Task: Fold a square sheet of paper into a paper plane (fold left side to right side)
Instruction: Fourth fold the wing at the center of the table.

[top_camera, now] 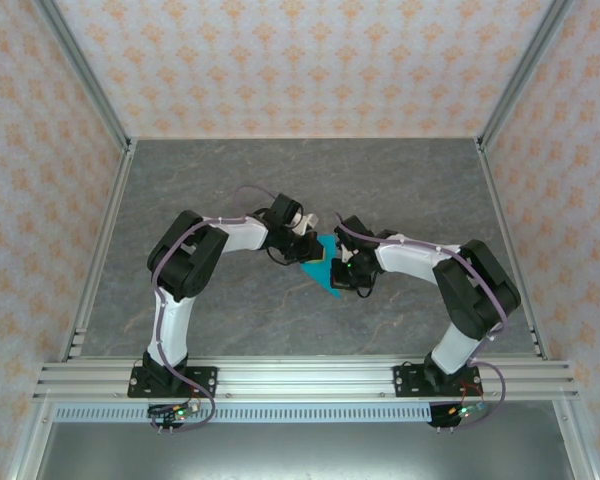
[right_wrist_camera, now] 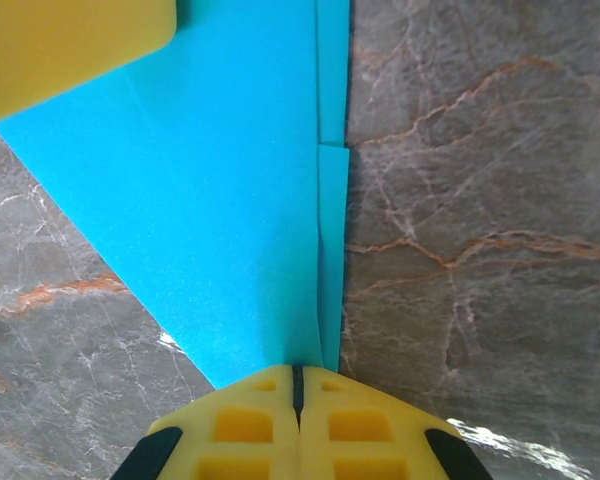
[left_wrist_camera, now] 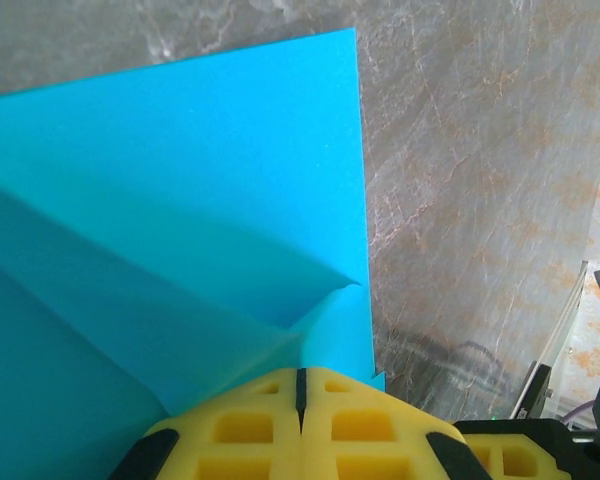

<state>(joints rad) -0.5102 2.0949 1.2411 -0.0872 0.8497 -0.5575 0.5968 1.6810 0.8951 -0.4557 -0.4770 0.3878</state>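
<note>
**A:** Where do we put the blue paper (top_camera: 321, 268)?

**B:** Middle of the grey marbled table (top_camera: 280, 180), a bit toward the near edge, lying flat. It sits right between the two claws. We see it already folded into layers, not a plain square.

**A:** Left claw (top_camera: 302, 248)?

**B:** Closed. In the left wrist view its yellow fingers (left_wrist_camera: 240, 425) meet with only a thin seam between them. The tips are down at the paper, where a crease and a slightly lifted flap run in. We can't tell if any paper is pinched.

**A:** Right claw (top_camera: 345, 272)?

**B:** Closed as well, with the same thin seam in the right wrist view. The paper narrows to a point that ends right at the tips. We can't tell whether it's pinched or just pressed.

**A:** Edges?

**B:** In the right wrist view one edge is straight, with a narrow folded strip along it and a small step partway down. The other edge runs diagonally. We also tag a yellow pad (right_wrist_camera: 70, 35) over the paper's far end, top left of that view.

**A:** Arms?

**B:** Both bend inward from the near edge with elbows out, wrists almost meeting over the paper.
</note>
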